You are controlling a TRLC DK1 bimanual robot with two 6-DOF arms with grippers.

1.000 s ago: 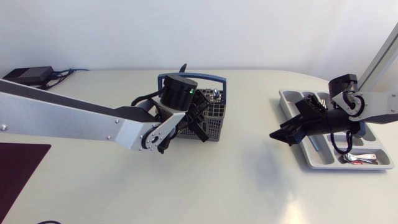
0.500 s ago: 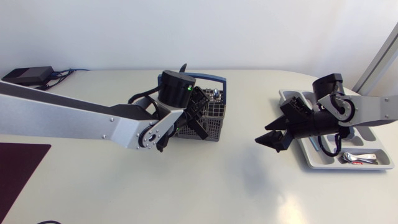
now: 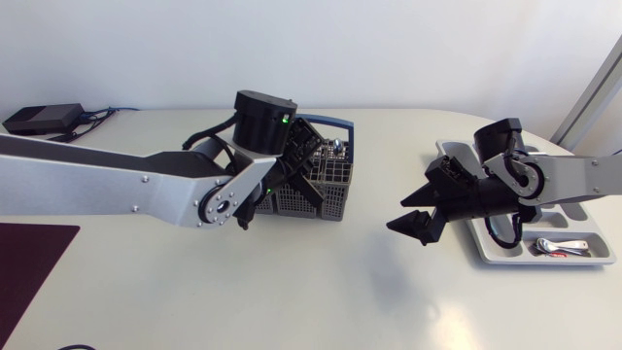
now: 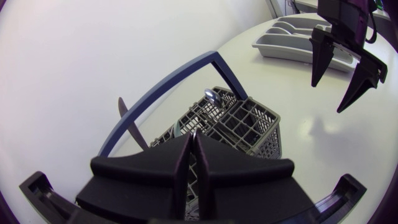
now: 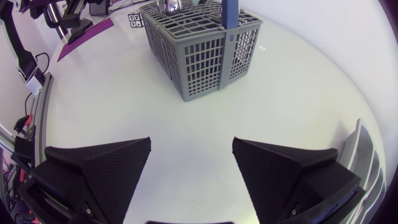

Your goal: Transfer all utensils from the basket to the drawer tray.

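The grey mesh basket (image 3: 330,185) with a blue handle (image 3: 335,123) stands mid-table. A spoon (image 4: 211,96) and a dark utensil (image 4: 127,118) stick out of it. My left gripper (image 3: 313,194) hangs over the basket's near-left cells. It is shut, with a thin pale utensil handle (image 4: 194,133) pinched between its fingers. My right gripper (image 3: 413,222) hovers open and empty over bare table, between the basket (image 5: 199,43) and the grey drawer tray (image 3: 465,154). The left wrist view shows it (image 4: 328,96) ahead, in front of the tray (image 4: 298,37). Spoons (image 3: 559,248) lie in the tray's front compartment.
A black power box (image 3: 44,117) with cables sits at the back left. A dark maroon mat (image 3: 29,262) covers the front left corner. The tray's edge (image 5: 360,155) lies close beside my right gripper (image 5: 191,149).
My right gripper has swung left, off the tray and out over the table toward the basket. My left wrist has risen and shifted slightly back-left above the basket, fingers staying shut.
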